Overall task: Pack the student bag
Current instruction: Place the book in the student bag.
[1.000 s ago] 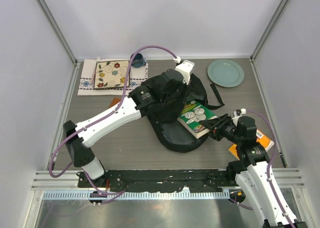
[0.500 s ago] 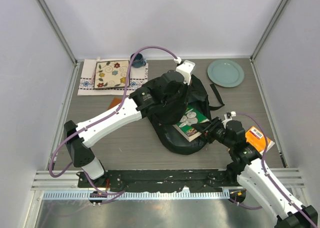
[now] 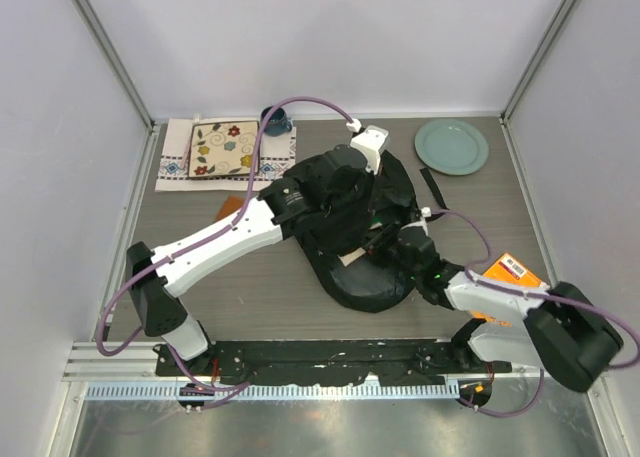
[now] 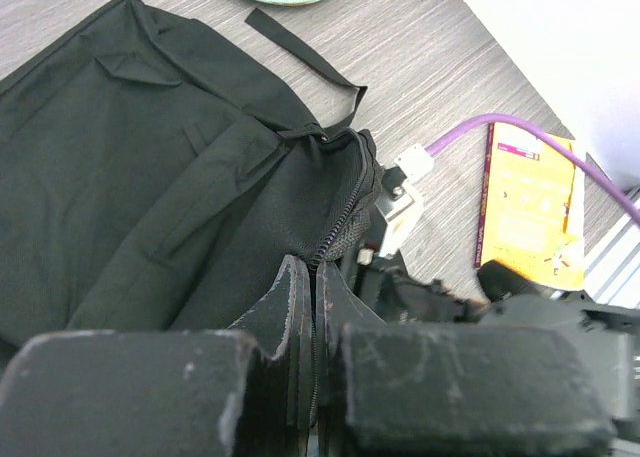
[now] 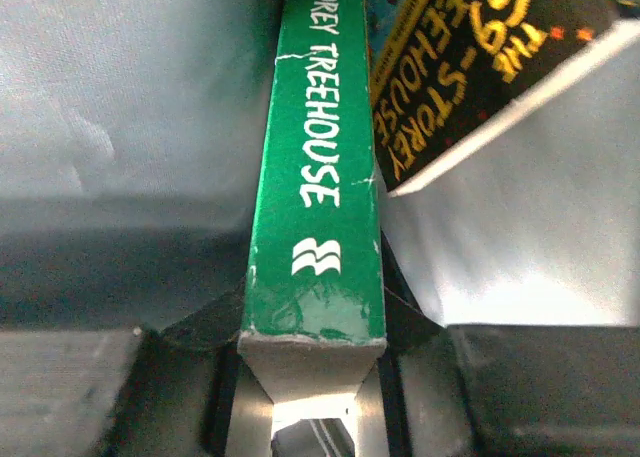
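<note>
So the right gripper [image 5: 312, 352] is clamped shut on the bottom of a green book's [image 5: 315, 177] spine, with "STOREY TREEHOUSE" readable on it. A black book with yellow lettering [image 5: 480, 47] is seen just beside it, and pale lining is seen behind both. From the top view, that gripper is pushed into the open side of the student bag [image 3: 360, 277], which is laid flat in the middle of the table [image 3: 250, 277], rounded end toward the near edge.

The left gripper [image 4: 315, 277] is pinched closed on the bag's fabric right at the zipper [image 4: 345, 192], on the far side of the opening.

An orange book [image 3: 510, 270] is left lying to the right of the bag. A pale green plate [image 3: 452, 145] is parked at the far right, and a floral tile [image 3: 224, 149] on a patterned cloth [image 3: 175, 157] at the far left, with a blue mug [image 3: 277, 122] just beside them.
</note>
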You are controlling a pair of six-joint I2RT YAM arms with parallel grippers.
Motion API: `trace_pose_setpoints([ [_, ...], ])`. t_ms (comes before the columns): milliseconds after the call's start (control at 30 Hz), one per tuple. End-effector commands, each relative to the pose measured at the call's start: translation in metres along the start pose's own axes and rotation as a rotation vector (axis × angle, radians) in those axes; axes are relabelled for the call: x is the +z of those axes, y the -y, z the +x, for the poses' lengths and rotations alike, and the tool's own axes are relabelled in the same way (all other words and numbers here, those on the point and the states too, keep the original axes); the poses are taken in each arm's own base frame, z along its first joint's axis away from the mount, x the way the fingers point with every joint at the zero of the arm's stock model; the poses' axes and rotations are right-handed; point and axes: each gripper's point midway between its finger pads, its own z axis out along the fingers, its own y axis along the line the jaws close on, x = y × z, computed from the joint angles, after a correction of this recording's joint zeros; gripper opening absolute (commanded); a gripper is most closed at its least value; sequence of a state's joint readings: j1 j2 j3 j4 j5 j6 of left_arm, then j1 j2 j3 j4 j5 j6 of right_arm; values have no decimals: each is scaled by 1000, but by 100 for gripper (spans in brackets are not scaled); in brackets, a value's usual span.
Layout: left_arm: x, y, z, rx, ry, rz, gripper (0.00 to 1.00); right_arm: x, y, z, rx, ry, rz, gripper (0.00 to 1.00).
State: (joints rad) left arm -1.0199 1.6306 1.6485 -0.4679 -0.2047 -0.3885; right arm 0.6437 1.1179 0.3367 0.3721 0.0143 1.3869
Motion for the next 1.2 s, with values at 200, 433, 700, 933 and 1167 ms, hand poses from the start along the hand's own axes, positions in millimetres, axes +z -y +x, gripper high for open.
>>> trace_pose_setpoints([
  [200, -32, 17, -35, -79, 119, 91, 0, 44, -36, -45, 54, 490, -78, 4],
  [433, -33, 12, -27, -85, 108, 85, 0, 42, 19, -63, 98, 605, 47, 41],
  [700, -34, 7, -22, -88, 105, 74, 0, 46, 42, -34, 54, 421, 119, 78],
  [933, -34, -1, -18, -94, 109, 58, 0, 16, 66, -11, 4, 266, 208, 81],
  [1167, -28, 1, -14, -98, 91, 70, 0, 6, 57, 7, -28, 151, 151, 81],
])
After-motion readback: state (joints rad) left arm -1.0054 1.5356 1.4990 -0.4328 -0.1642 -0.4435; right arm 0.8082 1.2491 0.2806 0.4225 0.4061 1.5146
